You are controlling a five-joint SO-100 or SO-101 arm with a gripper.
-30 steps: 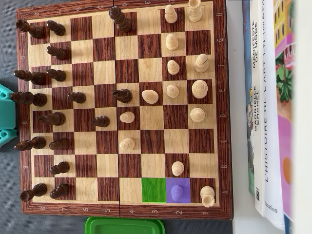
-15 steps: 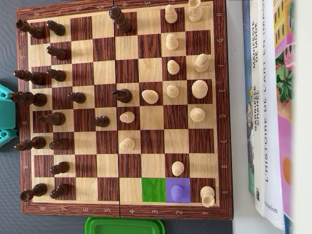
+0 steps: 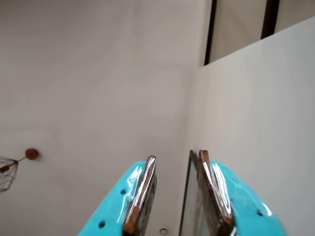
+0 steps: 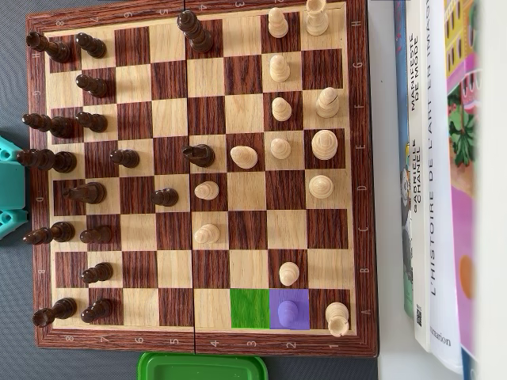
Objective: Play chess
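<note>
In the overhead view a wooden chessboard (image 4: 358,158) fills the table. Dark pieces (image 4: 89,192) stand along its left side and light pieces (image 4: 322,187) on its right half. One square near the bottom edge is tinted green (image 4: 249,309); the square to its right is tinted purple (image 4: 290,301) and holds a pawn (image 4: 288,314). Only a teal part of the arm (image 4: 9,190) shows at the left edge. In the wrist view my gripper (image 3: 177,155) points up at a pale wall. Its teal fingers (image 3: 142,187) stand apart with nothing between them.
Large books (image 4: 444,174) lie along the board's right side. A green plastic lid (image 4: 203,367) sits just below the board's bottom edge. The wrist view shows a white partition (image 3: 256,108) and a dark window frame (image 3: 210,29).
</note>
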